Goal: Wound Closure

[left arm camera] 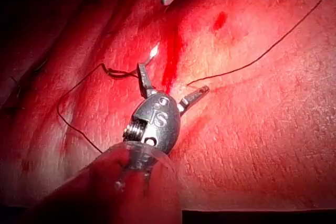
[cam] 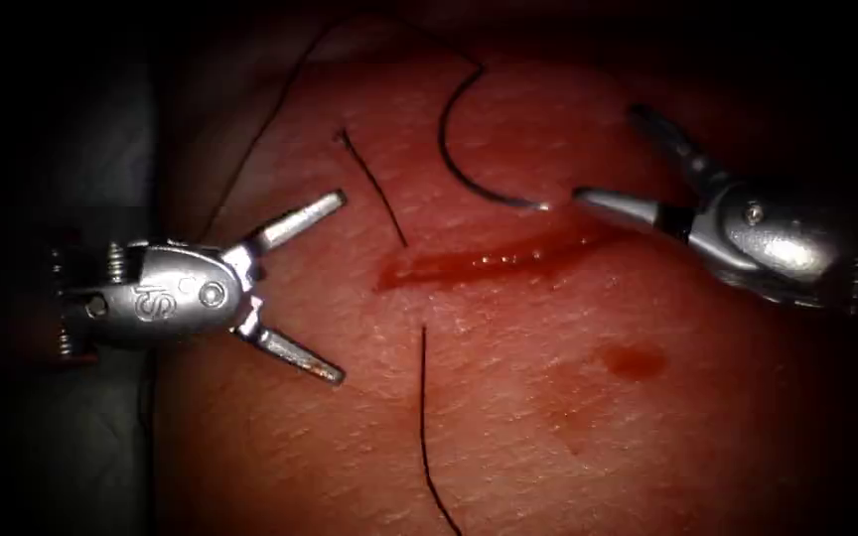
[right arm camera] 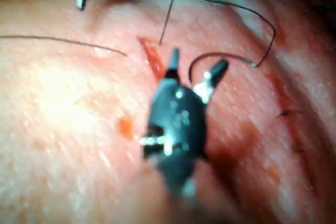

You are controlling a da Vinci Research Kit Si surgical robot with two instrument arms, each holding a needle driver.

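The tissue [cam: 508, 397] carries a short cut [cam: 489, 262] filled with red fluid. The curved needle [cam: 449, 164] lies free on the tissue just beyond the cut, held by neither tool; its tip [cam: 545, 206] points right. My right tool [cam: 608, 154] is open and holds nothing, its lower jaw a small gap from the needle tip. My left tool [cam: 338, 287] stands wide open left of the cut, holding nothing. Thread [cam: 374, 189] runs into the tissue at the cut's left end, and comes out as more thread [cam: 424, 417] on the near side. The right wrist view shows the right tool [right arm camera: 198, 60] beside the needle [right arm camera: 220, 55].
A long run of thread [cam: 270, 119] trails from the needle's back end over the far left of the tissue. A small red spot [cam: 633, 359] marks the tissue right of and nearer than the cut. Dark older stitches [right arm camera: 287, 113] sit off to one side.
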